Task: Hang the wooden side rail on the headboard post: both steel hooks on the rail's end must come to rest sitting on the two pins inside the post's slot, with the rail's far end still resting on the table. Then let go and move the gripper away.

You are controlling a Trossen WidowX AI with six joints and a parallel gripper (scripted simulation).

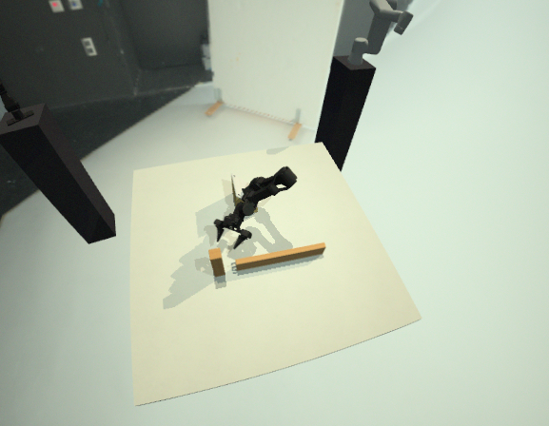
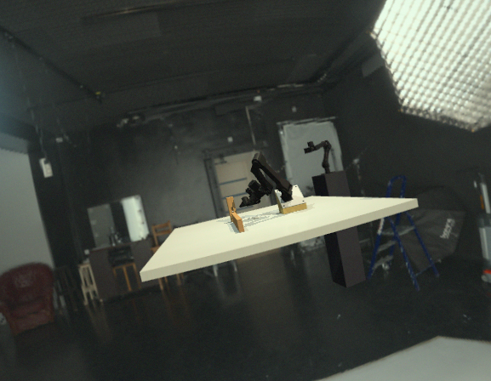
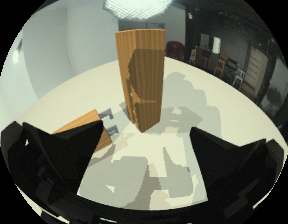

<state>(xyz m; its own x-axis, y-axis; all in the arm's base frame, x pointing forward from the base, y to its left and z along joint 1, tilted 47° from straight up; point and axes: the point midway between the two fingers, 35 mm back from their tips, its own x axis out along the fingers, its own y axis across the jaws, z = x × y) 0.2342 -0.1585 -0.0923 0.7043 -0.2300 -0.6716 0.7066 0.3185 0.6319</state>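
Observation:
The wooden post (image 1: 217,263) (image 2: 230,204) (image 3: 147,75) stands upright on the table (image 1: 181,357) (image 2: 196,248). The side rail (image 1: 281,257) (image 2: 237,222) (image 3: 88,122) lies along the table on its narrow edge. Its end with the steel hooks (image 1: 234,267) (image 3: 107,115) points at the post, a small gap away. The hooks are clear of the post. My gripper (image 1: 226,244) (image 2: 242,206) (image 3: 147,128) is open and empty, above the table on the robot-base side of the post and the rail's hook end. The post's slot and pins cannot be made out clearly.
The arm's base mount (image 2: 294,207) stands on the table behind the post and rail. Dark pedestals (image 1: 57,176) (image 1: 343,100) carrying other arms stand beyond the table's edges. The post is the upright obstacle in front of the gripper.

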